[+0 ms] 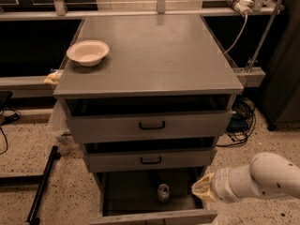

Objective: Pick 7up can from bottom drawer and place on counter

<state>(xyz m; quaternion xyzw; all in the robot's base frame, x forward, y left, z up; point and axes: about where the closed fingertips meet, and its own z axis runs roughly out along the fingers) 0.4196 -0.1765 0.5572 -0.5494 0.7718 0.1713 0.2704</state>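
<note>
The 7up can (163,192) stands upright in the dark tray of the open bottom drawer (154,216), near the middle. My gripper (201,190) comes in from the lower right on a white arm; its tan-covered end hangs at the drawer's right side, right of the can and apart from it. The grey counter (154,55) tops the cabinet above.
A cream bowl (87,52) sits on the counter's left side. Two upper drawers with black handles (151,125) stand slightly open above the bottom drawer. A black pole (41,186) lies on the floor at left. Cables (240,121) hang at right.
</note>
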